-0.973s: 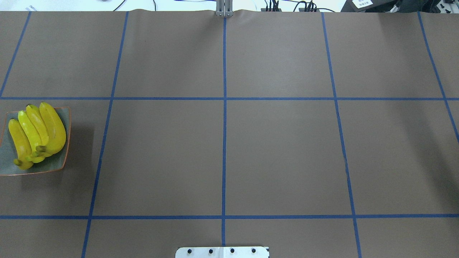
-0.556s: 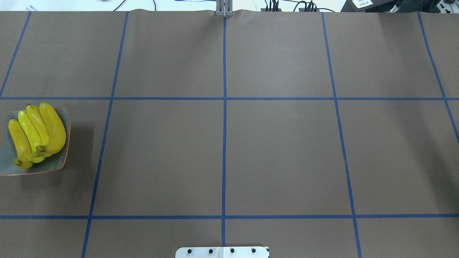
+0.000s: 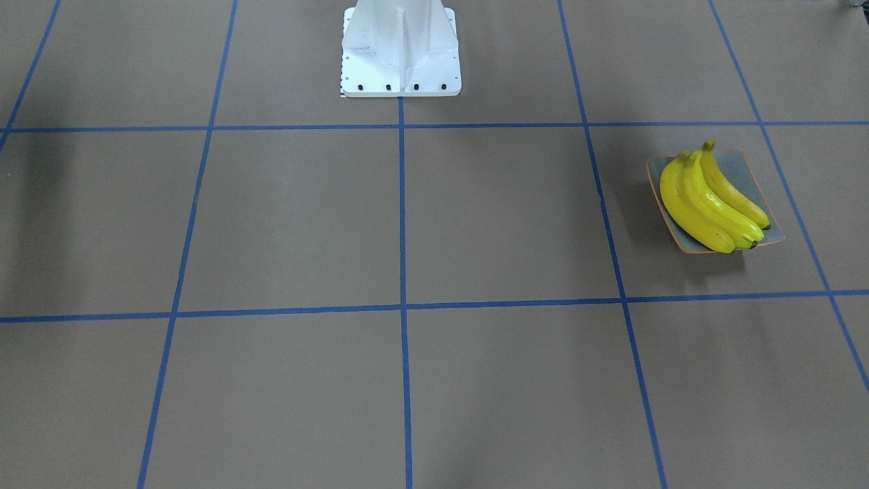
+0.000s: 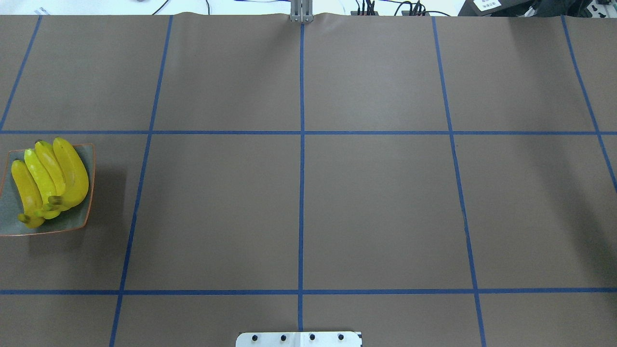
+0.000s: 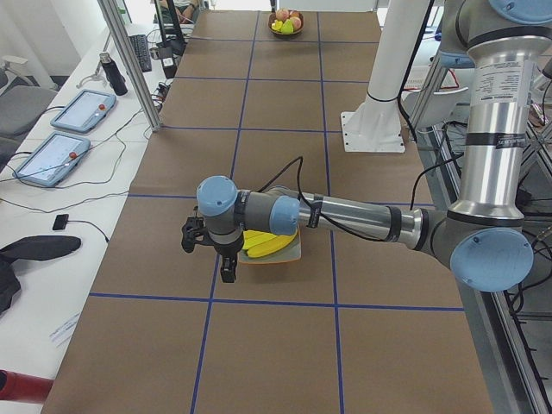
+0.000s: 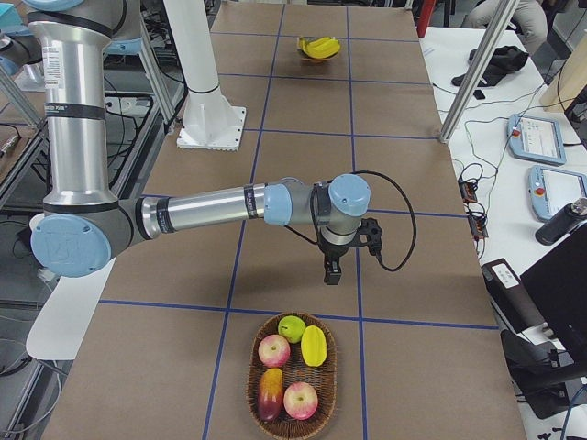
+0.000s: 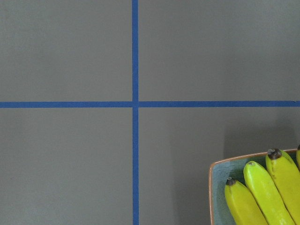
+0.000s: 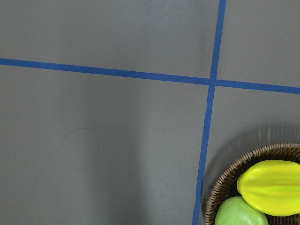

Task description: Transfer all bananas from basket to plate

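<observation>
1. Bananas (image 4: 48, 183): four, lying together on the plate (image 4: 79, 222) at the left end of the tabletop (image 4: 385, 202). Their long axes run near-to-far, with the stems gathered at the near end, toward the robot base (image 4: 299, 339), and the tips fanned to the far side.
2. Left pincer (image 5: 226, 269): hangs pointing down just beside the plate's far edge, apart from the fruit, so the bananas lie on its near side. Whether its jaws stand apart or together cannot be told. Its wrist camera shows only a plate corner, banana ends and blue tape lines (image 7: 135, 104).
3. Right pincer (image 6: 331, 272): hangs over bare tabletop near the basket (image 6: 249, 380) at the right end. Its state likewise cannot be told.
4. Basket contents: apples (image 6: 273, 349), a green fruit (image 6: 292, 327), a yellow ribbed fruit (image 6: 314, 345) and a reddish fruit (image 6: 271, 390). No banana shows among them.
5. Judgement: the transfer appears complete. The left arm is nearer the bananas and the right arm nearer the basket, and no further grasp seems called for.
6. Room: bare tabletop surrounds the plate and the basket. Either arm could lift and draw back freely, the left minding only the plate's upturned rim.
</observation>
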`<state>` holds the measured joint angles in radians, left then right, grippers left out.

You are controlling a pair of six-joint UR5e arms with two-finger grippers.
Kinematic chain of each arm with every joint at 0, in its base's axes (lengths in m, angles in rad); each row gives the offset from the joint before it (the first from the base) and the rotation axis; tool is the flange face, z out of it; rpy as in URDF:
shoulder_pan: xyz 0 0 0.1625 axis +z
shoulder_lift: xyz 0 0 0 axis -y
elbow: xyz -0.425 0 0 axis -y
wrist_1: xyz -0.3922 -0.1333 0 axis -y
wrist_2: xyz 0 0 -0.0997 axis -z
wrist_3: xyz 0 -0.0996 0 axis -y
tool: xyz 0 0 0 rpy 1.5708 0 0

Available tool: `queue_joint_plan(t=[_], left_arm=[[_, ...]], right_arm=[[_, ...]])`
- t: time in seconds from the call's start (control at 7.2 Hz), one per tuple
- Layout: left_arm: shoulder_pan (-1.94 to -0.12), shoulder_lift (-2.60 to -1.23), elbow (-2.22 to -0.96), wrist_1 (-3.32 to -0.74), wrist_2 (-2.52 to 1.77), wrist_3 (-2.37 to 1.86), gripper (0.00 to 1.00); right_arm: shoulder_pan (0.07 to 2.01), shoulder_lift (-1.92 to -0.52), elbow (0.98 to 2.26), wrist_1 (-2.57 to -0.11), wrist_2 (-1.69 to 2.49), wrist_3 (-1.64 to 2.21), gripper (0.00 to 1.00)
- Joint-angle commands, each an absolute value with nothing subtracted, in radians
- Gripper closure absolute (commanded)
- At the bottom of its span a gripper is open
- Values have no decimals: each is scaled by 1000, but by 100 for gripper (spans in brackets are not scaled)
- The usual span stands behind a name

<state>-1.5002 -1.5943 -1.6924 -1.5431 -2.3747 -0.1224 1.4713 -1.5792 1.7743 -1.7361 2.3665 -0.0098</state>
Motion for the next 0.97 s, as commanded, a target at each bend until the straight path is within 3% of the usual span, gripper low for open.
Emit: queue_joint_plan(t=[0.0, 0.83], left_arm=[[-1500, -1594, -1694, -1543, -2375, -123, 1], [-1503, -1585, -1716, -1543, -2375, -123, 1]], right_arm=[[1471, -1574, 1769, -1735, 2367, -9, 0], [1471, -1566, 1764, -1736, 2371, -2, 0]])
